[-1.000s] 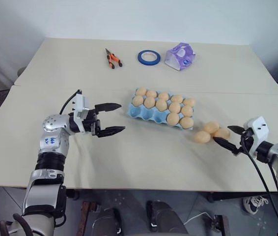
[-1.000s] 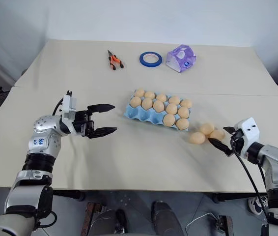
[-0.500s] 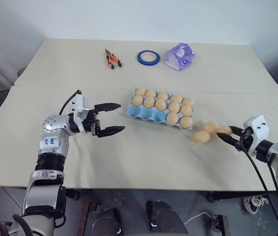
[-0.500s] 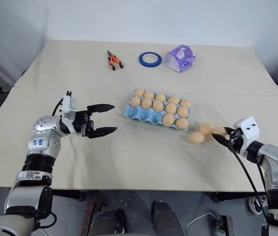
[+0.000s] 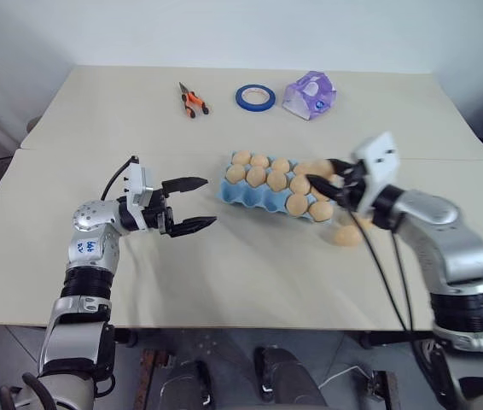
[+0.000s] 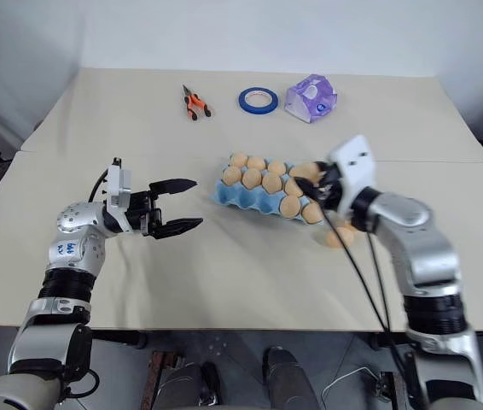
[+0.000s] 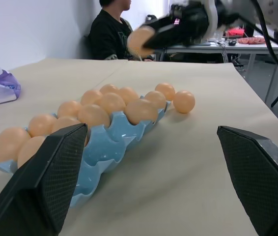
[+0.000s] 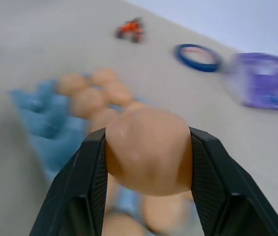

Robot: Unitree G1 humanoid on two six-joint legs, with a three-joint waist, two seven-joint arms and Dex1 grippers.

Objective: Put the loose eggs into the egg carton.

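Now right gripper (image 8: 148,147) clamps an egg (image 8: 149,150) above the carton (image 5: 263,198); lower gently into a free cup beneath. Left gripper (image 5: 194,204) gapes empty.

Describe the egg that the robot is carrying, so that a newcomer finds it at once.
Find the light blue egg carton on the beige table. Over its right end hangs the right gripper, and the egg sits clamped between its black fingers, unlike the eggs in cups or on the table.

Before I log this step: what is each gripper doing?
Left gripper: open, holding nothing.
Right gripper: shut on a pale orange-tan oval egg.
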